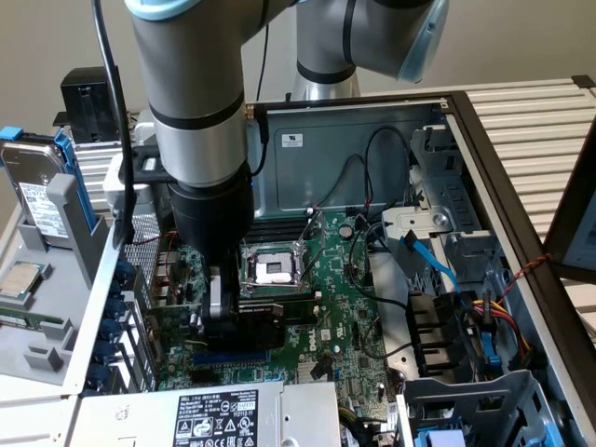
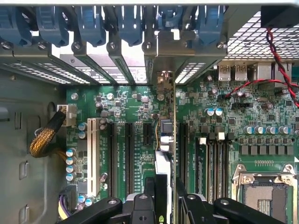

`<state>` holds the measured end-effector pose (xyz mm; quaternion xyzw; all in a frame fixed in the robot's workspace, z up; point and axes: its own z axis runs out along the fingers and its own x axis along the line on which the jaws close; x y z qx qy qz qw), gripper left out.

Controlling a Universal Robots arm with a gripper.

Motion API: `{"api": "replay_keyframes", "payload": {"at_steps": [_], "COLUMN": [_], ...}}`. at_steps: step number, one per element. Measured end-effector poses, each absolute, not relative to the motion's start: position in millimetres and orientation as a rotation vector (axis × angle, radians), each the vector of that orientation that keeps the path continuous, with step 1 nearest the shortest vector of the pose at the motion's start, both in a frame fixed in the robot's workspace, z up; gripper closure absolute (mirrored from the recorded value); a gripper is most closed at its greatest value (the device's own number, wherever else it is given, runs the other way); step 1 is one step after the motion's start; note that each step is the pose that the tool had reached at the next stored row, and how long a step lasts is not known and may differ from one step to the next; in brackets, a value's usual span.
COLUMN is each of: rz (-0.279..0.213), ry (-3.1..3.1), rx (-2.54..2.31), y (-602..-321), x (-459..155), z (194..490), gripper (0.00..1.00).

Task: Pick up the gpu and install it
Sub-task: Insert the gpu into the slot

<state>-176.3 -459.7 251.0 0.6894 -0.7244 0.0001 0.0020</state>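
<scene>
Gpu: the gpu [image 1: 256, 321] [image 2: 164, 156] stands on edge inside the open case [image 1: 372, 140], in the lower middle-left of the exterior view, with its black face toward that camera. The wrist view sees it edge-on, as a thin green board with small parts along it.
Gpu placement: it is over the row of black expansion slots [image 2: 128, 154]. Its metal end reaches toward the rear slot openings. I cannot tell whether its lower edge sits in a slot.
Gripper: the gripper [image 1: 226, 321] [image 2: 166, 198] is clamped on the gpu at a narrow stance, and black fingers [image 2: 149, 196] press against either face of the card.
Arm: the grey arm [image 1: 196, 112] comes straight down from the upper left of the exterior view into the case.
Motherboard: the large green motherboard [image 1: 345, 307] [image 2: 126, 107] lies flat beneath the card.
CPU socket: the silver-framed CPU socket [image 1: 272, 270] [image 2: 266, 196] is just to the exterior view's right of the gripper.
White slot: a white slot [image 2: 91, 156] lies beside the black ones, apart from the card.
Latches: blue latches [image 2: 88, 23] line the rear wall beyond the card's metal end.
Wires: a red-and-black twisted wire [image 2: 280, 60] crosses the board near the rear ports. A black-and-yellow braided cable [image 2: 44, 137] loops at the board's left edge in the wrist view.
Blue cable: a blue cable [image 1: 433, 261] slants across the centre right of the exterior view.
Power supply: the power supply [image 1: 219, 414], grey with a white label, is in the lower middle of the exterior view, near the gripper.
Hard drive: a hard drive [image 1: 33, 200] stands in a grey holder outside the case, at the exterior view's left edge.
</scene>
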Motion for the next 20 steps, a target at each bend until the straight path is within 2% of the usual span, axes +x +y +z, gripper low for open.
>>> {"api": "replay_keyframes", "payload": {"at_steps": [20], "rz": [0.001], "ry": [-2.273], "rx": [2.163], "y": [-458.9], "x": [-176.6], "z": [248.9], "gripper": [0.73]}}
